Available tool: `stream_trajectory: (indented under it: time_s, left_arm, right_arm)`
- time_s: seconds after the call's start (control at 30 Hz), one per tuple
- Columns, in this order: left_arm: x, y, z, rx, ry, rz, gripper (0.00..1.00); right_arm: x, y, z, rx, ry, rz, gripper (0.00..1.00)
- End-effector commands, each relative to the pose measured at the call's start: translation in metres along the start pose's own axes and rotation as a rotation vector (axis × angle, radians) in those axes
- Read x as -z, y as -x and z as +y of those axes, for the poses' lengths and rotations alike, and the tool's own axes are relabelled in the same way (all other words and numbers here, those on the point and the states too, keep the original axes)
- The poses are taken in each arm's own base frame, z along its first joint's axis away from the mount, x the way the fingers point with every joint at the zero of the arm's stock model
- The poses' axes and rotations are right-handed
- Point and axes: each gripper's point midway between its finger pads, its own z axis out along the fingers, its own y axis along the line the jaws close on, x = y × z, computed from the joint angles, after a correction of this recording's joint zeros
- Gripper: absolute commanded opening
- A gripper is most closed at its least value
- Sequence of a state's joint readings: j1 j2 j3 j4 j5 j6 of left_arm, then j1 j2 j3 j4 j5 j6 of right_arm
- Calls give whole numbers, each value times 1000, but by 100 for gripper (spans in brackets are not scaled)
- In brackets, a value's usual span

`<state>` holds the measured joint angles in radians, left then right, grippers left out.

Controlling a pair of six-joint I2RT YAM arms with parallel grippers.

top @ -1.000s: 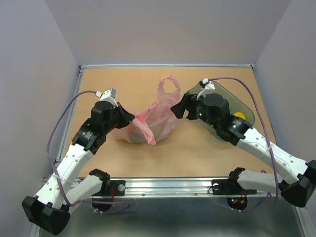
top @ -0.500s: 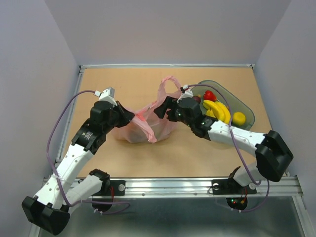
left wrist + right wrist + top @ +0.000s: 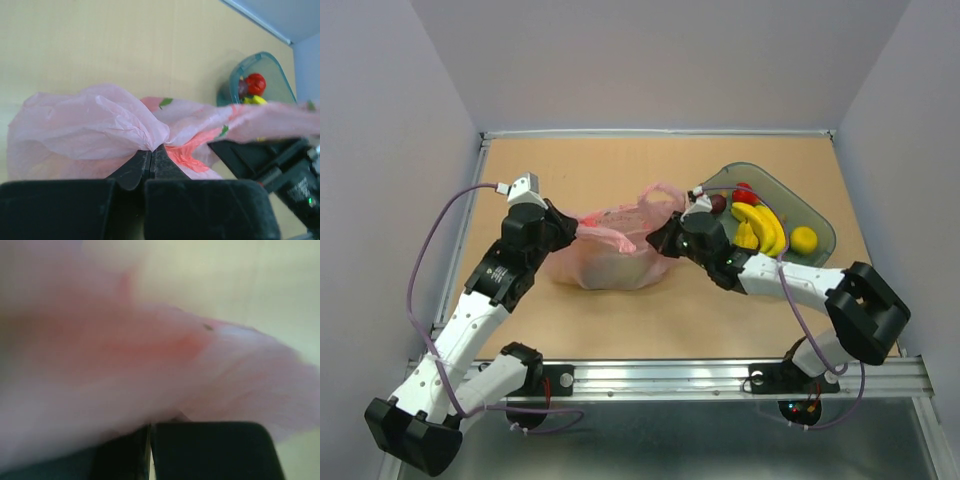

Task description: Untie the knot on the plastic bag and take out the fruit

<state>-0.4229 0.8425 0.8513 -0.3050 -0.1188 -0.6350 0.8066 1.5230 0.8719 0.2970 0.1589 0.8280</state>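
The pink plastic bag point(image 3: 610, 258) sits upright and bulging between my two grippers on the tan table. My left gripper point(image 3: 572, 232) is shut on a bunched fold at the bag's left end; in the left wrist view the film fans out from the closed fingertips point(image 3: 151, 149). At the bag's right end my right gripper point(image 3: 662, 240) is shut on the film, which fills the right wrist view as a pink blur point(image 3: 150, 355). A handle loop point(image 3: 660, 192) sticks up at the far side. I cannot make out the knot. No fruit shows through the bag.
A grey-green tray point(image 3: 817, 212) stands to the right of the bag, close behind the right arm. It holds yellow bananas point(image 3: 760, 228), a red fruit point(image 3: 745, 192), a dark round fruit point(image 3: 718, 203) and a yellow round fruit point(image 3: 804, 238). Purple cables arc over both arms.
My right gripper swung left from over the tray to the bag and shut on its right end. The bag, upright and bunched before, is now pulled wider but still bulges upright. The left gripper shifted slightly back.
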Motion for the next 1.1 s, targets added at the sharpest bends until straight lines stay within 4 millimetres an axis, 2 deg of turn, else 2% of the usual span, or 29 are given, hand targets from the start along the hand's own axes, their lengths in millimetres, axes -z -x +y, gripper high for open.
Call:
stream_trajectory:
  time_s: [0.0,0.03,0.07,0.13,0.2,0.27,0.3,0.4,0.47,0.5,0.53,0.57,0.6,0.63,0.67,0.7,0.77,0.8,0.87,0.9,0.97,1.0,1.07]
  left_arm:
    - [-5,44,21,10,110,-197,0]
    - [-7,47,25,10,123,-207,0]
    - [-10,53,31,18,141,-228,0]
    - [-18,54,35,19,155,-217,0]
    - [-25,58,43,22,179,-225,0]
    - [-31,59,52,15,205,-234,0]
    - [-36,59,63,22,238,-232,0]
    - [-46,56,76,30,258,-202,0]
    - [-46,57,67,13,212,-183,0]
    - [-46,55,56,-2,157,-161,0]
    - [-45,55,52,-18,137,-151,10]
    - [-39,60,43,-48,100,-151,19]
    - [-36,63,40,-62,93,-153,30]
    - [-32,64,39,-75,93,-151,49]
    - [-26,67,37,-104,96,-145,57]
    - [-18,72,35,-115,94,-159,69]
    - [-9,74,34,-143,98,-152,74]
    - [2,82,26,-168,73,-172,77]
    - [12,84,21,-187,56,-168,81]
    - [19,88,12,-208,21,-174,81]
    - [25,86,2,-227,-26,-155,82]
    - [28,81,-6,-238,-65,-135,82]
    - [31,76,-17,-255,-107,-109,82]
  right_arm:
    - [42,-27,-37,39,-28,38,0]
    - [51,-33,-46,52,-39,51,0]
    - [63,-55,-75,72,-100,106,0]
    - [80,-62,-87,67,-113,119,0]
    - [98,-88,-117,56,-170,185,0]
    - [110,-99,-127,37,-180,209,1]
    - [116,-107,-137,35,-200,230,0]
    - [121,-113,-134,57,-176,273,0]
    - [121,-102,-117,106,-138,285,0]
    - [120,-95,-110,126,-130,280,1]
    - [120,-80,-94,149,-116,268,6]
    - [121,-67,-87,201,-105,243,22]
    - [122,-56,-80,230,-102,225,30]
    - [123,-35,-61,257,-88,194,36]
    - [125,-23,-56,314,-91,174,50]
    - [126,-11,-46,343,-81,157,57]
    - [130,2,-36,399,-83,158,67]
    - [133,26,-15,441,-50,110,73]
    - [134,39,-3,485,-44,102,78]
    - [135,56,14,521,-17,69,81]
    - [126,63,24,581,-8,80,85]
    - [126,77,43,596,27,55,86]
    - [110,78,48,643,23,82,88]
